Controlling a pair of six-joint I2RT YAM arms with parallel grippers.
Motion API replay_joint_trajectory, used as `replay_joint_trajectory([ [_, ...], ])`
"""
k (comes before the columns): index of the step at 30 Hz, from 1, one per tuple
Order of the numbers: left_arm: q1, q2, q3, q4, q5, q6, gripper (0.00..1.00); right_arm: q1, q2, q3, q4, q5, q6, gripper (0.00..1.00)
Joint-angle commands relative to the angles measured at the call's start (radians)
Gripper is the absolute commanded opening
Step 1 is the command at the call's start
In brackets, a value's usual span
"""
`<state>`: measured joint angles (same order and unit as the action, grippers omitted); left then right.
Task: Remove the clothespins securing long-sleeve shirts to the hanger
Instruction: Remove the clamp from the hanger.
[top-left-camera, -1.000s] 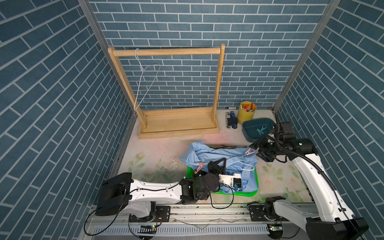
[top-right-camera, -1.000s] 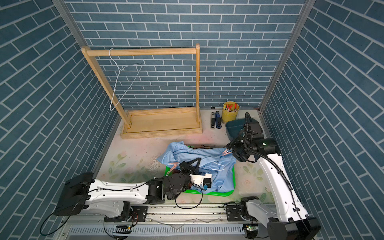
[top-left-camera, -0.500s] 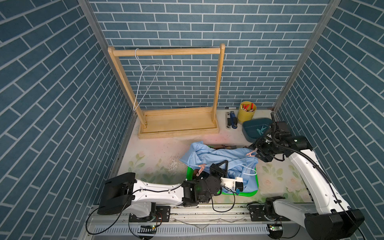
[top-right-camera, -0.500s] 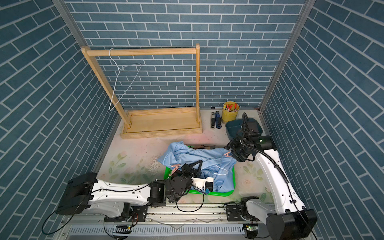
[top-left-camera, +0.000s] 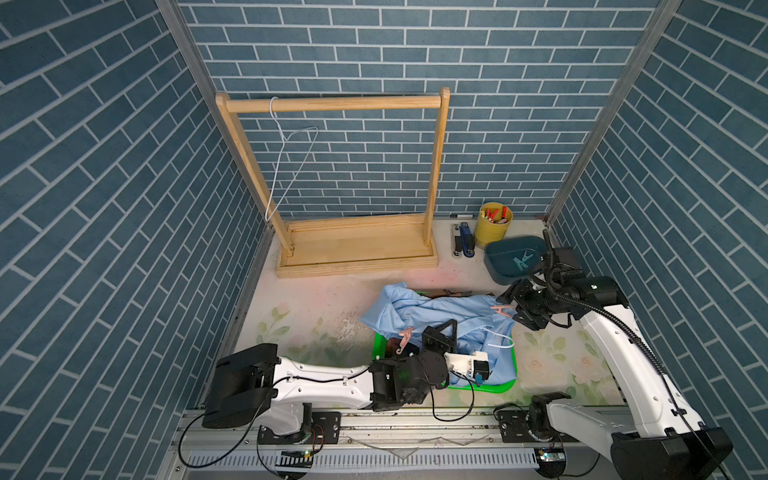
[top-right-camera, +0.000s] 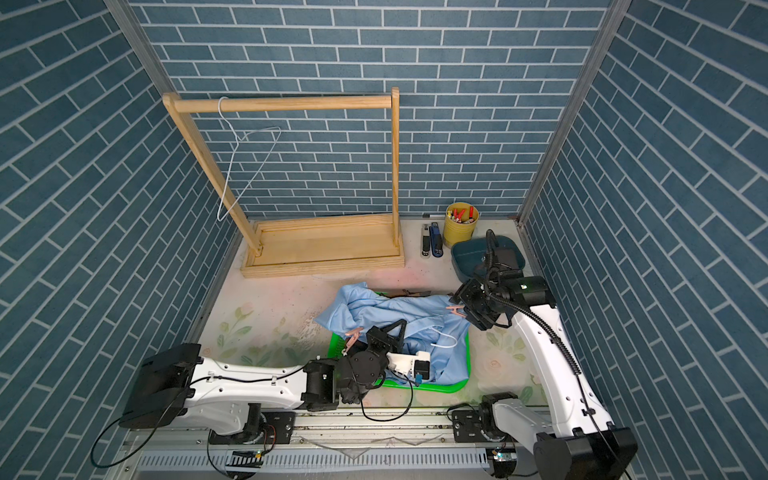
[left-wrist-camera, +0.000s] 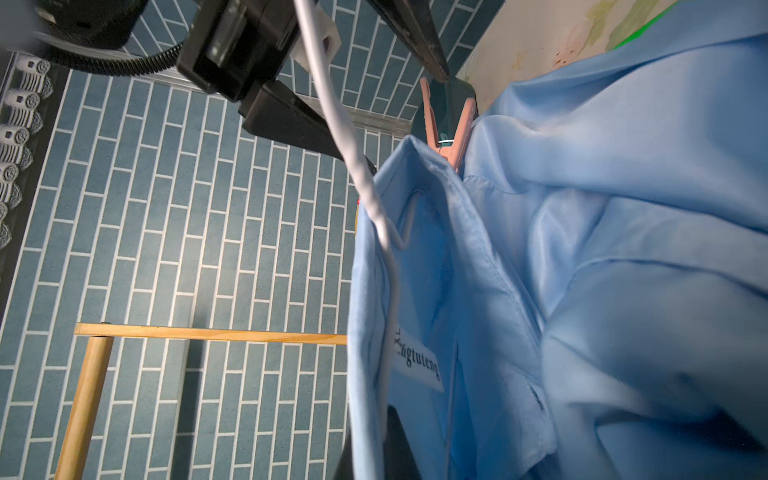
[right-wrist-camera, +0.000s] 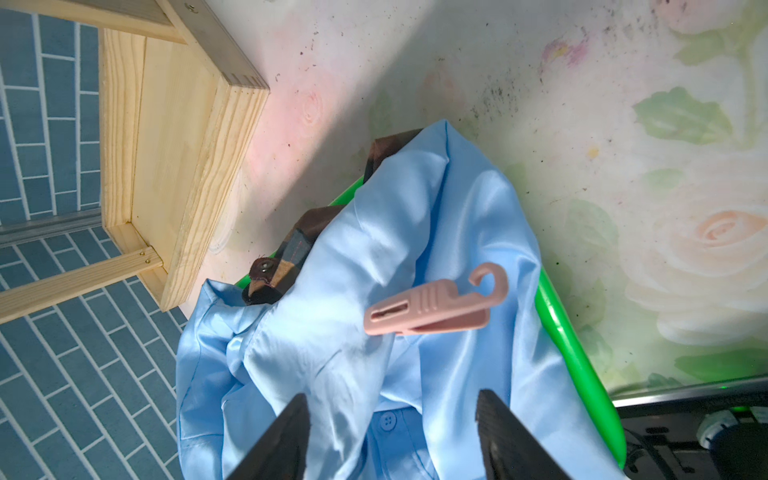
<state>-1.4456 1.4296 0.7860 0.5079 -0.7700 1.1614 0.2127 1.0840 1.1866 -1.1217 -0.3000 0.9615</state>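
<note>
Nearest, the left fingers are closed, well above the green tray. Their tips go under the collar of the pale blue shirt, so I cannot tell if they pinch the cloth, the white hanger, or both. One salmon clothespin sits just beside them. Further out, the right fingers stand well open and hold nothing. The second salmon clothespin is just ahead of their tips and bites a fold of the blue shirt, with the plaid shirt showing beyond it. I judge that the step is to take this pin. To do it well, the right fingers should advance until they are on both sides of its two spread legs, not the biting end. Then they should squeeze fully before pulling away along the pin, while the left fingers hold the collar steady. Its small hook may catch the cloth. Beyond the right fingers, a teal clothespin lies in the blue bowl.
</note>
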Motion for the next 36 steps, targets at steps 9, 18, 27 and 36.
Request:
replay_joint_trajectory([
  [9,0.02,-0.029,0.042,-0.071,-0.009,-0.094,0.0,-0.004,-0.009,-0.075,0.077,-0.01,0.05,0.64],
  [18,0.03,-0.033,0.053,-0.094,-0.006,-0.117,0.0,-0.003,-0.015,-0.138,0.155,-0.006,0.101,0.62],
  [27,0.03,-0.047,0.058,-0.113,-0.003,-0.137,0.0,-0.004,-0.009,-0.15,0.195,0.035,0.12,0.58],
  [36,0.031,-0.057,0.058,-0.125,0.0,-0.141,0.0,-0.006,-0.005,-0.159,0.224,0.058,0.136,0.54],
])
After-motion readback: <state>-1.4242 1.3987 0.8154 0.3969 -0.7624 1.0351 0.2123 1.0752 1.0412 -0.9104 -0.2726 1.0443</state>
